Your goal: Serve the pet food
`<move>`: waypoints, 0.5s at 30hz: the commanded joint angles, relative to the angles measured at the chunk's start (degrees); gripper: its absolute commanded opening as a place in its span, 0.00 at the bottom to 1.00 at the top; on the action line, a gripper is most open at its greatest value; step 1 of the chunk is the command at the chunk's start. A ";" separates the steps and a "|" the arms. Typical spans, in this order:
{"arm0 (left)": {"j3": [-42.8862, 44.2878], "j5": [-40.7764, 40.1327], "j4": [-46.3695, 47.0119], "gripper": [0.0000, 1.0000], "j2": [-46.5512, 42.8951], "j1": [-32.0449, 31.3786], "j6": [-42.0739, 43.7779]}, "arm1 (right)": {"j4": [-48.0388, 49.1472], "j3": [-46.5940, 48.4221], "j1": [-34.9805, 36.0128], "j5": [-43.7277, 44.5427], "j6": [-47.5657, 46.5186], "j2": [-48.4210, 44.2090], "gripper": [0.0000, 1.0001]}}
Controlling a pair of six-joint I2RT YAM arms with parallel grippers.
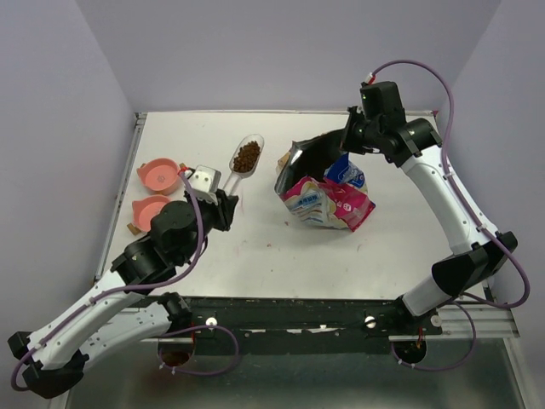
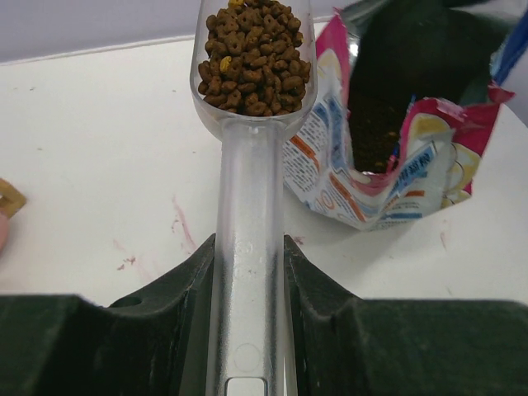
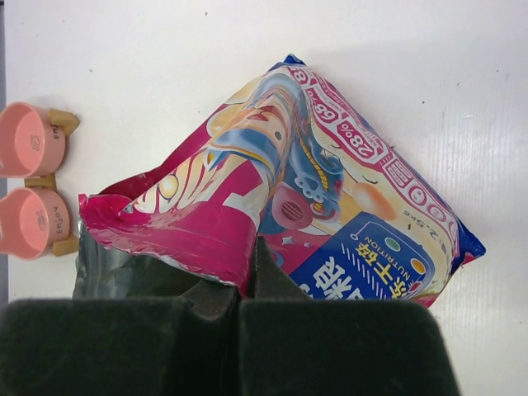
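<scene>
Between the black fingers of the left gripper (image 2: 250, 272), the flat handle of the clear plastic scoop (image 2: 247, 206) is clamped tight. It looks held level so that its rounded cup carries a heap of pet food (image 2: 256, 58), small dry dark brown rings and pellets, above the white table (image 2: 99, 165). Just beside it slumps the glossy, crinkled pink and blue bag (image 3: 330, 206). The right gripper (image 3: 246, 289) is pinched on its torn rim, probably to hold the mouth open. Two smooth salmon-pink bowls (image 1: 158, 175) sit at the table's left edge, apparently unfilled

White arm links (image 1: 451, 200), black joint housings (image 1: 174, 226), looping purple cables (image 1: 426, 72), matte black fingers (image 2: 124, 346).
</scene>
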 commanded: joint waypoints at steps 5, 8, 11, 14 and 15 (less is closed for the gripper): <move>4.68 -17.73 4.44 0.00 10.06 5.50 -5.77 | 2.79 -0.32 -1.44 -0.58 -1.46 -3.23 0.00; 5.22 -22.65 7.16 0.00 14.02 8.13 -7.36 | 2.09 -0.15 -1.44 -0.93 -1.55 -3.23 0.00; 4.52 -23.81 10.93 0.00 17.54 11.65 -8.94 | 0.86 0.64 -1.52 -1.37 -1.81 -2.79 0.00; 2.50 -25.39 14.62 0.00 20.62 14.02 -9.91 | -0.63 2.22 -1.61 -1.63 -1.99 -1.91 0.00; 1.27 -25.57 16.03 0.00 20.97 14.55 -10.00 | -1.25 2.92 -1.61 -1.63 -2.16 -1.39 0.00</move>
